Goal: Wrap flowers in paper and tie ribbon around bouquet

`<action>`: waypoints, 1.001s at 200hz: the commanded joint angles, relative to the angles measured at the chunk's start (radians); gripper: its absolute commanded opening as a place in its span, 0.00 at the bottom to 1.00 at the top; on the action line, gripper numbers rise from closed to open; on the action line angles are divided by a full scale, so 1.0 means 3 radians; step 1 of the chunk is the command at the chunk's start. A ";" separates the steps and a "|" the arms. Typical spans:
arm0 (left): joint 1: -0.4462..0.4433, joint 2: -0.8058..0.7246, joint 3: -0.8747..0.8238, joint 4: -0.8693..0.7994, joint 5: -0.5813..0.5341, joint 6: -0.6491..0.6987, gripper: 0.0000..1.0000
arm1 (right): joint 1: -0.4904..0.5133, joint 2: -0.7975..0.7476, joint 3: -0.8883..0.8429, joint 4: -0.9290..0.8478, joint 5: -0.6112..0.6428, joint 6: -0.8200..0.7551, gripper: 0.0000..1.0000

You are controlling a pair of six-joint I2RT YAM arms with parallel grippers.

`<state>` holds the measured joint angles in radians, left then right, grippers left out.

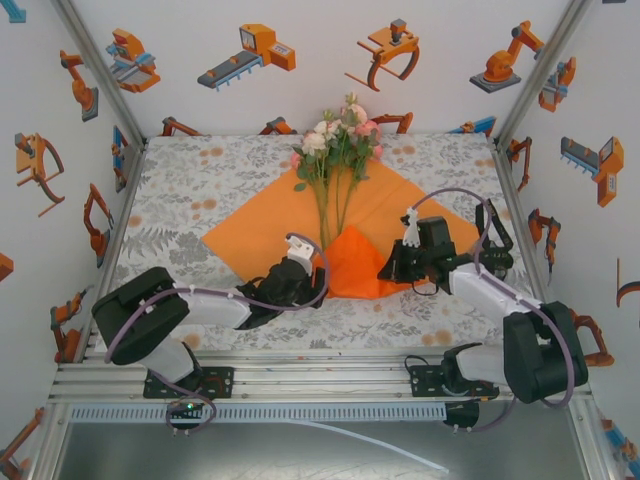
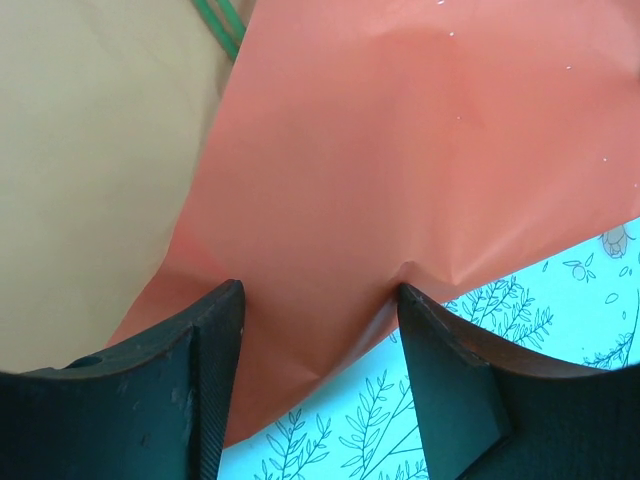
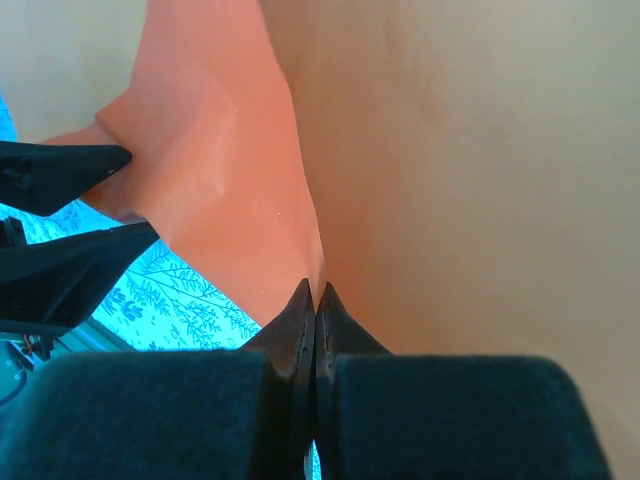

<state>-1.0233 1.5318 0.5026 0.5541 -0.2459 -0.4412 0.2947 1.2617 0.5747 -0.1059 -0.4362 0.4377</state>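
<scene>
We are noting the right gripper [image 3: 315, 292] clenching a raised fold of the paper [image 1: 250, 235], the left gripper [image 2: 320, 288] released astride it, and the flowers [image 1: 340, 140] lying on the paper toward the far edge of the table [image 1: 180, 180]. We are worrying that a hard pull could tear the thin sheet or roll the stems aside.

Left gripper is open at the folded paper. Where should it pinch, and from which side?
Probably the folded flap's free left edge on the paper, approached from the left, low over the tablecloth. That edge crosses the gap of the left gripper, while the right gripper pinches the opposite side.
</scene>
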 commanded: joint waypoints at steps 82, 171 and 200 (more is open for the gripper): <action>0.1157 -0.0820 0.0072 -0.1319 0.1750 0.1261 0.96 | -0.0029 -0.0149 -0.0086 0.0040 0.0066 0.0022 0.00; 0.1208 -0.0366 -0.0136 -0.0821 0.2246 0.0811 0.25 | -0.0028 -0.0330 -0.0093 -0.0056 0.0068 0.0061 0.00; 0.1151 -0.0766 -0.0390 -0.0874 0.2233 0.0540 0.00 | -0.0026 -0.0637 -0.0167 -0.0213 0.0038 0.0248 0.00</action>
<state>-0.6617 1.4078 0.4488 0.2989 0.3981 -0.2008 0.2920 1.1564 0.5503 -0.1196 -0.4294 0.4572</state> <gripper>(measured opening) 0.044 0.004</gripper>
